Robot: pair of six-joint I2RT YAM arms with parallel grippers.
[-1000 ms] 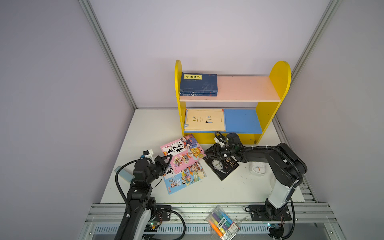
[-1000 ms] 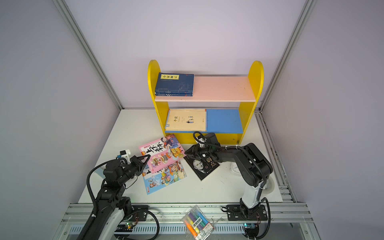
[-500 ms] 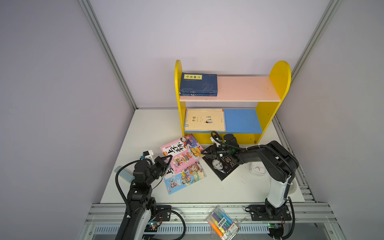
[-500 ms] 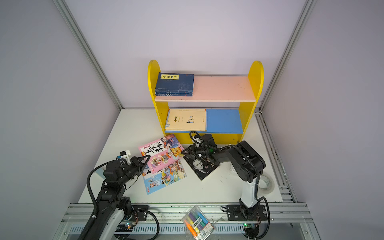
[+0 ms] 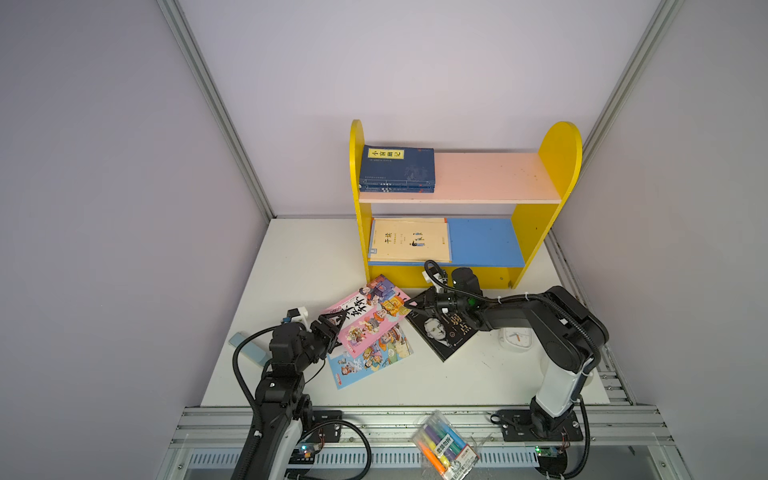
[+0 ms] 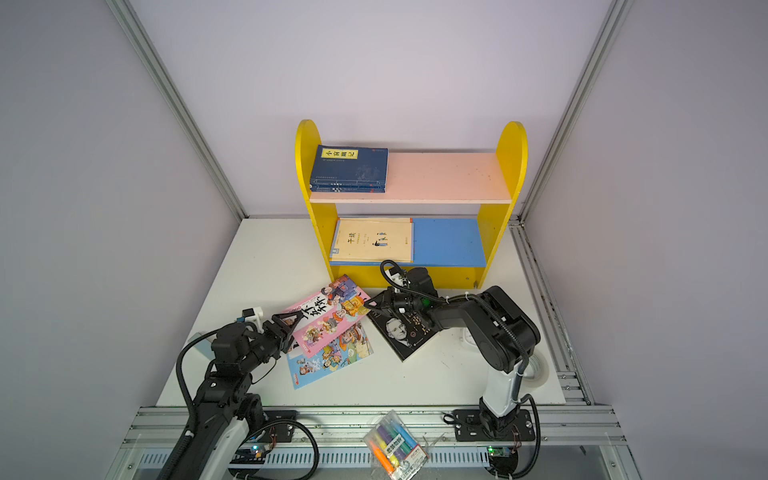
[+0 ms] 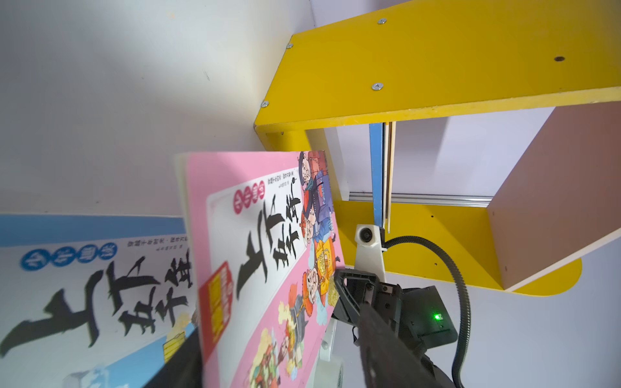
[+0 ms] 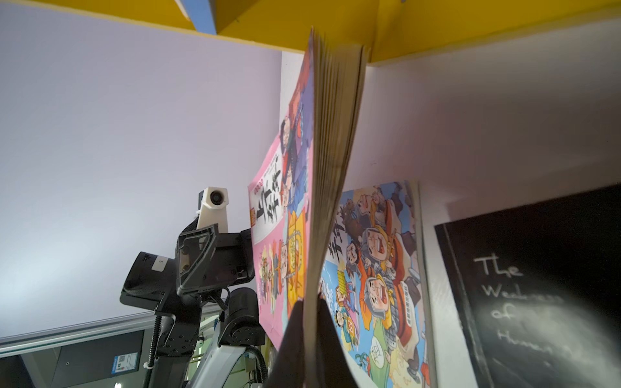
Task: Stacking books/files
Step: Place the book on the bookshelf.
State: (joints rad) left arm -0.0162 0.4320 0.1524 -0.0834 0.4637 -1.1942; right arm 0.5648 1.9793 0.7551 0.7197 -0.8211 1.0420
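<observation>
A pink cartoon book [image 5: 365, 318] lies tilted over a blue cartoon book [image 5: 370, 357] at the table's front middle. My right gripper [image 5: 409, 305] is shut on the pink book's right edge; its fingers [image 8: 295, 336] pinch the page block. My left gripper [image 5: 332, 328] stands open at the book's near-left corner, with the pink cover [image 7: 268, 268] between its spread jaws. A black portrait book [image 5: 444, 332] lies flat under my right arm. Navy books [image 5: 397, 168] are stacked on the top shelf. Cream books [image 5: 409, 241] lie on the lower shelf.
The yellow shelf unit [image 5: 557, 145] stands at the back, its pink top board and blue lower board bare on the right. A white clock [image 5: 515, 338] sits under my right arm. A marker pack [image 5: 444, 446] lies on the front rail. A pale blue object [image 5: 249, 351] lies by my left arm.
My right gripper has shut on the pink book's edge. My left gripper, shut on the book's corner before, has opened.
</observation>
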